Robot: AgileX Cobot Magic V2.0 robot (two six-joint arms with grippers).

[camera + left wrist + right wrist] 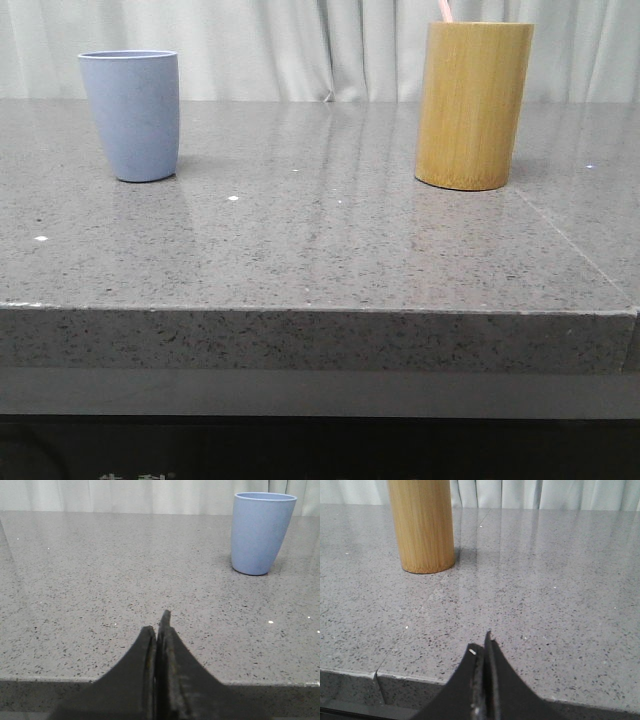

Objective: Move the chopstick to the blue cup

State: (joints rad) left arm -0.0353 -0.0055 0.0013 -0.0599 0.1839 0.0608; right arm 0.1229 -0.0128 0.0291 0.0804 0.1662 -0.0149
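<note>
The blue cup stands upright at the back left of the grey stone table; it also shows in the left wrist view. A tan bamboo holder stands at the back right, and the pale pink chopstick pokes out of its top. The holder's lower body appears in the right wrist view. My left gripper is shut with nothing in it, low near the table's front edge, well short of the blue cup. My right gripper is shut and empty too, near the front edge, short of the holder.
A pale curtain hangs behind the table. The table's front edge runs across the front view, with a seam in the slab on the right. Open tabletop lies between the cup and the holder.
</note>
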